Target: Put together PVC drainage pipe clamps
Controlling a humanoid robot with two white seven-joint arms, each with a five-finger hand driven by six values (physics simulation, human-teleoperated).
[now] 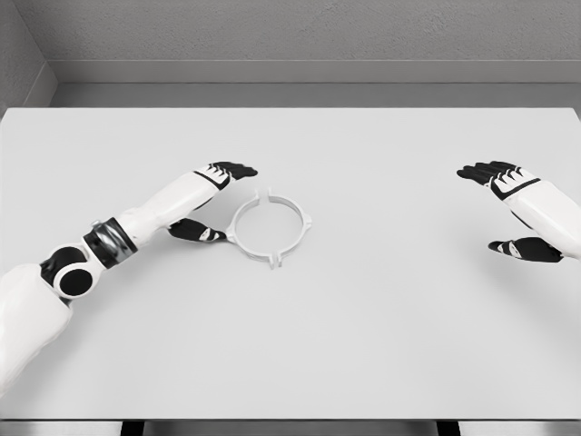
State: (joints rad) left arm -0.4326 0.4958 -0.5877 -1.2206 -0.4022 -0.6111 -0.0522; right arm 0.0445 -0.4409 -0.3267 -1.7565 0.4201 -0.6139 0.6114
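Our left hand (211,202) sits open over the left part of the desk (381,327), fingers stretched out above and thumb dropped below, so the gap between them faces to the right. Straight across that gap lies the clamp ring (270,227), a white hoop lying flat on the desk with small lugs sticking out around its rim. The thumb tip looks to be just beside the hoop's left edge, perhaps touching it, though we cannot tell for sure from the head view; the upper fingers end near the ring's top-left, apart from it. So the ring lies to the right of this hand and slightly toward us, and the hoop has no real long axis, only the lugs that break its round outline. Further out, our right hand (514,211) hovers at the far right of the desk, spread the same way with nothing in it, well apart from the ring. We judge the left hand is plainly the nearer one, and closing it on the ring's left rim is the move that counts.
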